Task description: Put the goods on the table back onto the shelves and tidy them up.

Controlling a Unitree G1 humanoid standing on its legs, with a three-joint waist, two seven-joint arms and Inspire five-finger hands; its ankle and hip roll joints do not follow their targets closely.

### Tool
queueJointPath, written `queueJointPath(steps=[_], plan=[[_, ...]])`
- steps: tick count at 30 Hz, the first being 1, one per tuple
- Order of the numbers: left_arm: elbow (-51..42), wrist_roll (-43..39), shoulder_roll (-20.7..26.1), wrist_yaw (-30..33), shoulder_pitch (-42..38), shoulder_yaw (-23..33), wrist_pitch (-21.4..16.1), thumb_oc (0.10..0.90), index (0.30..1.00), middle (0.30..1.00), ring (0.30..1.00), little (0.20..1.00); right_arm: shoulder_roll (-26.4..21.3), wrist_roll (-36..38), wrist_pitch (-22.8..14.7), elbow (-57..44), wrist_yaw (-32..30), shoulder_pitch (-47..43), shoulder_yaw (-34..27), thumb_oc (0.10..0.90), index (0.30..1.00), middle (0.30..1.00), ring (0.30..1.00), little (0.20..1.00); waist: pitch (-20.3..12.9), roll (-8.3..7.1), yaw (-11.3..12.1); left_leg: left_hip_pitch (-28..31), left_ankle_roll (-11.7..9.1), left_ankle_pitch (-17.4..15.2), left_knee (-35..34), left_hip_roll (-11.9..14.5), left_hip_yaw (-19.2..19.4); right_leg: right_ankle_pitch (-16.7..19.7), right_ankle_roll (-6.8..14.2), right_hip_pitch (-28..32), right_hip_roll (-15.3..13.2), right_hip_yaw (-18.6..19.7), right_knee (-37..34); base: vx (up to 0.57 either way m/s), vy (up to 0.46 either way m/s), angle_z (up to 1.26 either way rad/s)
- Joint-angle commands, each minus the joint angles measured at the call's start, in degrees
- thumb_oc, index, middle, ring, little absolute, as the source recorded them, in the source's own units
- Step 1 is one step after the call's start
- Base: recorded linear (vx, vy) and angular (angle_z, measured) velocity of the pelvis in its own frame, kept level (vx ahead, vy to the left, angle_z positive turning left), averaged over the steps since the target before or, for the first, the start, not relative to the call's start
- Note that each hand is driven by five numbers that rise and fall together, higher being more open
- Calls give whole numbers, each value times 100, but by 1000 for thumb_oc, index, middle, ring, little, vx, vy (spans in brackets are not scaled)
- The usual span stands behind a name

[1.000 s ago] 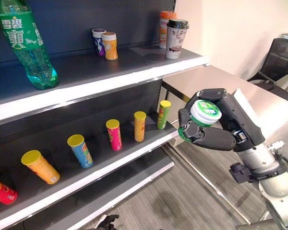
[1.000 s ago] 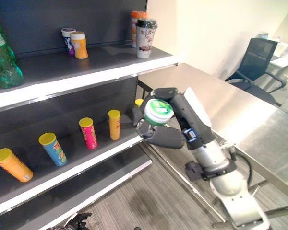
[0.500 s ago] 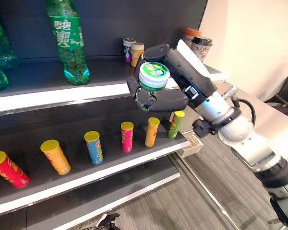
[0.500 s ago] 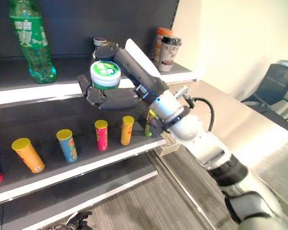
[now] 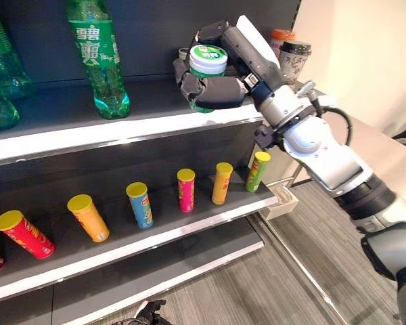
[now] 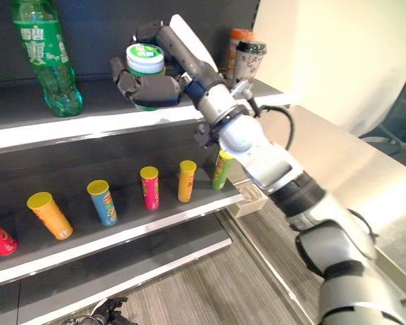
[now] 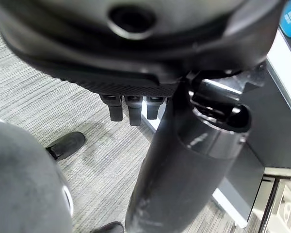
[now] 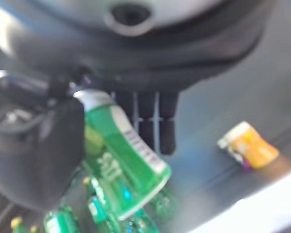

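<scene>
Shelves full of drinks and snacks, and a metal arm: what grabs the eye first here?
First, the robot's right hand, curled round a green can with a white lid, held over the front of the upper shelf. Next, the tall green bottle standing on that shelf to the can's left. Below, a row of colourful snack tubes lines the lower shelf.
</scene>
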Motion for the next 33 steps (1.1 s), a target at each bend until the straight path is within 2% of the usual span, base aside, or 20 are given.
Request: queueJointPath(steps=[1,6,8,16,33], plan=[[335,-41,307,-43,-128,-413,-121,800,900,900,900,900,236,231,-98,1487,-332,-1819,-60,400,300,300,300,300,61,-197,138,119,-25,-644,40,-44,-58,-439,188,331,-151,-62,99,0,0,0],[348,-155,391,-63,-234,-422,-169,800,900,900,900,900,643,-41,53,2487,-259,-2327,148,400,300,300,300,300,51,-188,153,105,-5,-651,40,-64,-118,-416,193,309,-173,-73,154,-12,6,4],[351,-192,438,-69,-267,-458,-194,800,900,900,900,900,965,-174,88,3127,-266,-2516,155,400,300,300,300,300,45,-175,177,105,29,-660,40,-85,-165,-398,190,281,-195,-72,210,0,0,0],[317,-187,564,-63,-270,-489,-261,800,900,900,900,900,1253,-401,131,4282,-312,-2765,132,400,300,300,300,300,59,-178,301,56,63,-644,40,-145,-296,-418,195,282,-234,-160,291,0,18,6],[306,-143,642,-59,-195,-503,-296,800,900,900,900,900,1320,-555,148,4764,-286,-2730,195,400,300,300,300,300,55,-246,507,-10,70,-647,40,-192,-445,-407,198,332,-244,-329,241,11,1,7]])
